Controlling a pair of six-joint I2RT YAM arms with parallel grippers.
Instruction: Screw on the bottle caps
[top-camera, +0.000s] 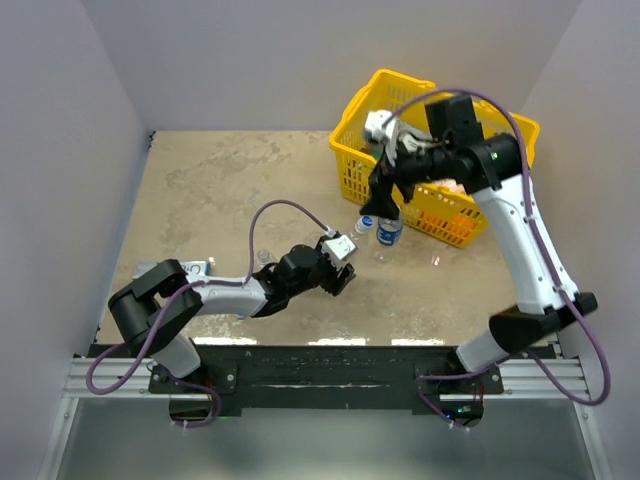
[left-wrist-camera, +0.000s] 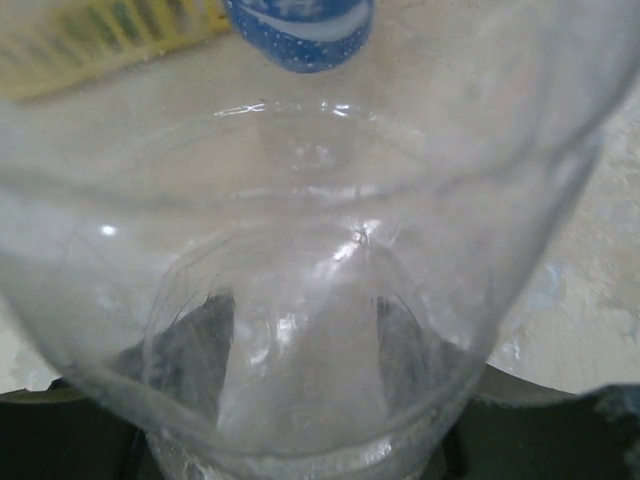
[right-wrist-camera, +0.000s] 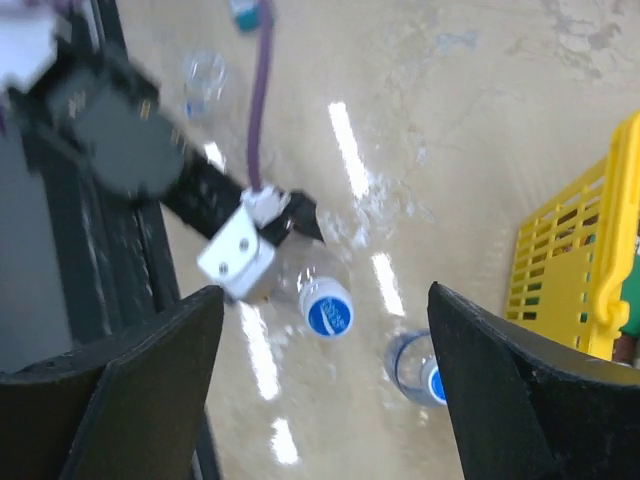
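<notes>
Beige stone-patterned table (top-camera: 220, 190) carries the work, and I give every place from the yellow basket (top-camera: 450, 228) at its far right. Nearest to the arm bases, in front of the basket and to its left, the left gripper (top-camera: 348, 262) is clamped on the body of a clear unlabelled bottle (top-camera: 364, 232). I judge that it holds the bottle so it cannot turn while a cap is twisted. This bottle stands upright, its long axis vertical and its neck up. A blue cap (right-wrist-camera: 327, 308) sits on the neck, with its flat top facing up. Just beside it, on the basket side, stands the labelled bottle (top-camera: 389, 235), also upright. Above both, by the basket's near-left corner, the right gripper (top-camera: 385, 203) hangs with its jaws wide and empty, pointing down toward the cap.
</notes>
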